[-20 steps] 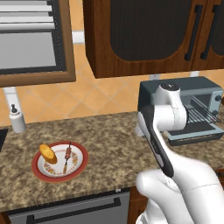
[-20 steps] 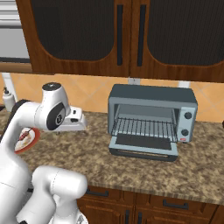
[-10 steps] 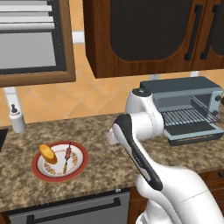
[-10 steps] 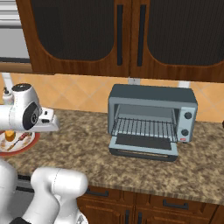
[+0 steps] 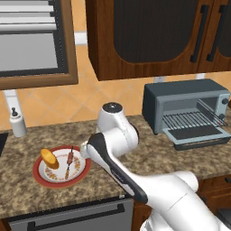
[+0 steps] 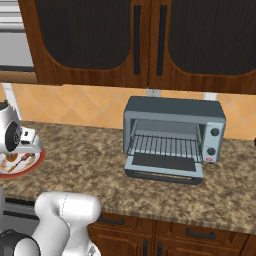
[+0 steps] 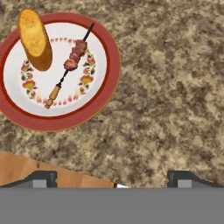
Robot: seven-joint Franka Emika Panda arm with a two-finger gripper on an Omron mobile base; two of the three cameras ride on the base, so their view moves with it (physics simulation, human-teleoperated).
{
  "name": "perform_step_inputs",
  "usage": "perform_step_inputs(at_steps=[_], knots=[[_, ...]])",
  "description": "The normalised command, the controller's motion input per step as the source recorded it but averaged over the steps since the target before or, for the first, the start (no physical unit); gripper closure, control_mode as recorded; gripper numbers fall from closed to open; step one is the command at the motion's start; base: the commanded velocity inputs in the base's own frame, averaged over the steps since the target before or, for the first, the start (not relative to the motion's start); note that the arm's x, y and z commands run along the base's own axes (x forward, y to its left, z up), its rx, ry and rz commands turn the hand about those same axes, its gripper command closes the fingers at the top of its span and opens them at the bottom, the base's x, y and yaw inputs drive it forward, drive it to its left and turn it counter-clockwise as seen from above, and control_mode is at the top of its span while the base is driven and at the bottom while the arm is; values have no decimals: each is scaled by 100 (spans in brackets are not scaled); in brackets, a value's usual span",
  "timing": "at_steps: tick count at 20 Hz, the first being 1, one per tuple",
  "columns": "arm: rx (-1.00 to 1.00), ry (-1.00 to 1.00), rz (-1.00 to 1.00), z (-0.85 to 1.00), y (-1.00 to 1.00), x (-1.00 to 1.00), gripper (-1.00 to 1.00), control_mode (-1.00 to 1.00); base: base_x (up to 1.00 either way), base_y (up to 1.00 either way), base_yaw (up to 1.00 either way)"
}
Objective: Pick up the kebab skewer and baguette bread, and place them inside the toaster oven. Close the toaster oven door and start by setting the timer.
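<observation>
Kebab skewer [image 7: 69, 65] on plate [image 7: 109, 65], apart from wide-open, empty pincer [image 7: 113, 178].

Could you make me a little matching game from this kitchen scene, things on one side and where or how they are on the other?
Things:
1. baguette bread
2. kebab skewer
3. toaster oven door
4. pincer

States or places:
A. folded down open, wire rack showing behind it
B. open, above the granite counter beside the plate
C. lying across the middle of the plate
D. resting at the edge of the plate, golden-orange

Pairs: 1-D, 2-C, 3-A, 4-B
</observation>
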Motion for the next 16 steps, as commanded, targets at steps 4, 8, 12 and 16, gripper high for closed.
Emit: perform_step_inputs(at_steps=[4,8,12,16], knots=[[1,7,2,-2,50,21,-100,-100,0,0,0],[0,6,2,-3,21,18,-100,-100,0,0,0],[0,5,0,-18,59,26,-100,-100,0,0,0],[0,3,0,-19,57,28,-100,-100,0,0,0]])
